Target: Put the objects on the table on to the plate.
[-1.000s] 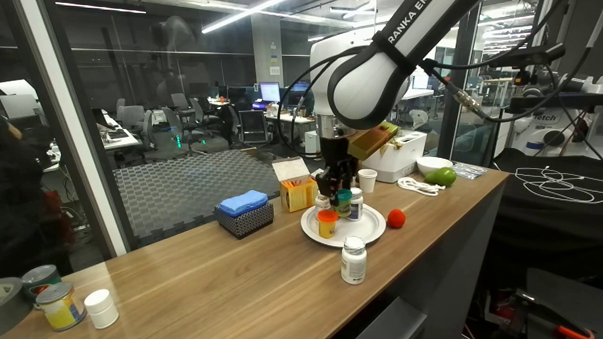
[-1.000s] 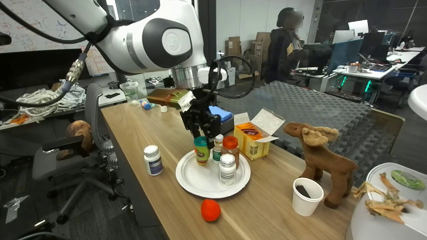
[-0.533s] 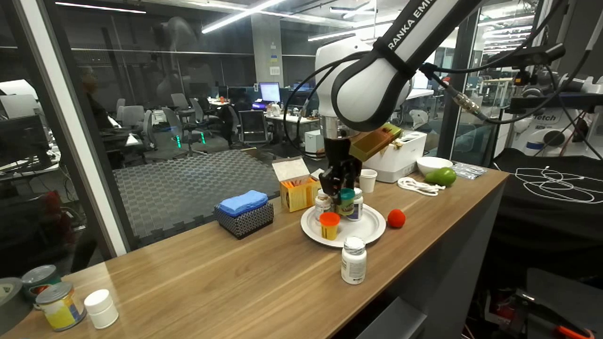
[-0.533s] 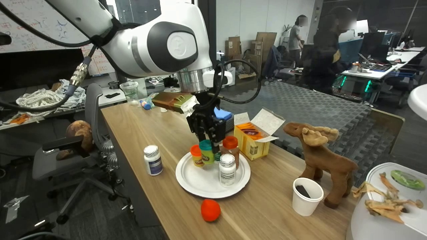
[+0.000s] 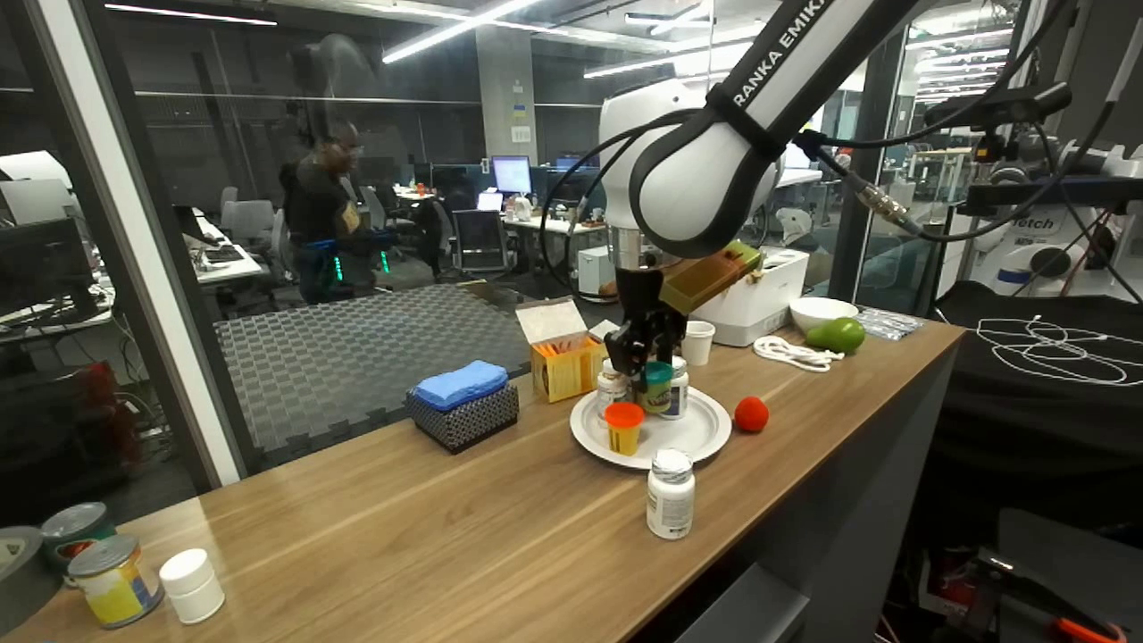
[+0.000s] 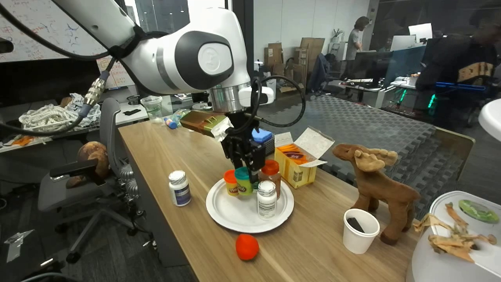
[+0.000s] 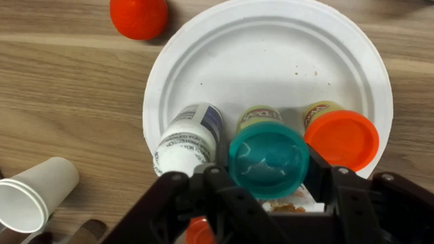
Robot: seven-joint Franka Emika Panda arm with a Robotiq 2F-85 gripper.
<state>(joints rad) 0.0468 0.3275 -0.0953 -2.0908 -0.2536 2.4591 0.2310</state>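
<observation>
Standing tins [image 5: 114,585]: at the left end of the table [image 5: 402,536] in an exterior view alone, between eight and nine o'clock from the plate [image 5: 701,421] (twelve at the top).
Specks [image 7: 315,73]: on the plate, between two and three o'clock from its middle, only in the wrist view.
Toy moose [image 6: 381,186]: whole in an exterior view, at three o'clock from the plate.
Grey box [image 5: 464,426]: blue cloth [image 5: 461,384] on top; nine o'clock.
Yellow box [image 5: 564,375]: flap up, orange packets [image 6: 287,149] inside; ten o'clock.
Plate: in the wrist view, left to right, a white bottle [image 7: 191,135] at eight o'clock, a green-lidded pot [image 7: 271,152] at six, an orange-lidded pot [image 7: 342,140] at four.
Gripper [image 7: 269,166]: fingers [image 7: 318,169] clamped on the green-lidded pot from both sides; whether its base touches the plate I cannot tell.
Lone bottle [image 5: 671,505]: upright on the table, between five and six o'clock.
Paper cup [image 6: 357,237]: a dark piece [image 6: 355,225] inside, seen in an exterior view.
Red ball [image 5: 751,414]: on the table just beside the plate, three o'clock.
Bowl [image 5: 820,314]: inside hidden; two o'clock, green fruit [image 5: 844,333] just beside it.
</observation>
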